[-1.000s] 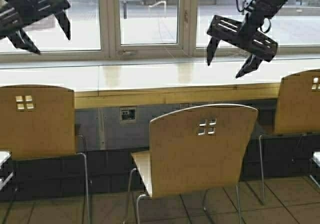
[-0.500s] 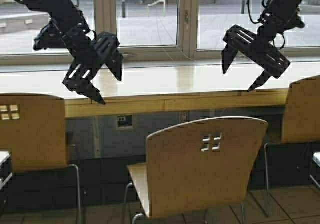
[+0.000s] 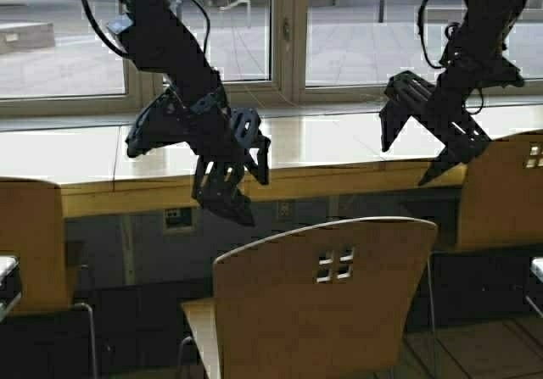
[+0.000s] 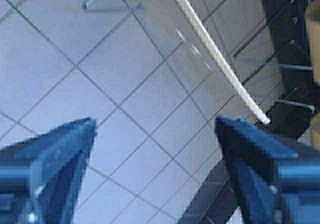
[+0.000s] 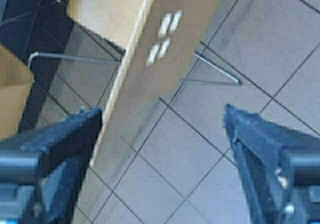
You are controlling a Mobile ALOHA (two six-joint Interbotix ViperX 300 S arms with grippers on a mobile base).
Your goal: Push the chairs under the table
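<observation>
The middle chair (image 3: 322, 303) stands pulled out, its backrest with four square cutouts facing me, in front of the glossy pale yellow table (image 3: 85, 154). A second chair (image 3: 30, 243) is at the left and a third (image 3: 505, 188) at the right. My left gripper (image 3: 253, 197) is open and empty, hanging just above the middle chair's top edge at its left. My right gripper (image 3: 405, 163) is open and empty, above the gap between the middle and right chairs. The left wrist view shows the left gripper (image 4: 155, 129) over floor tiles beside a backrest edge (image 4: 220, 68). The right wrist view shows the right gripper (image 5: 161, 114) over a backrest (image 5: 170, 38).
Large windows (image 3: 76, 48) run behind the table. A dark wall with a socket plate (image 3: 176, 218) lies under the tabletop. The floor is tiled (image 5: 210, 174). White furniture corners show at the far left (image 3: 7, 269) and far right (image 3: 536, 267).
The robot has moved closer and the scene has shifted left and down. My left arm has swung down from the upper left to just above the middle chair. My right gripper has lowered slightly.
</observation>
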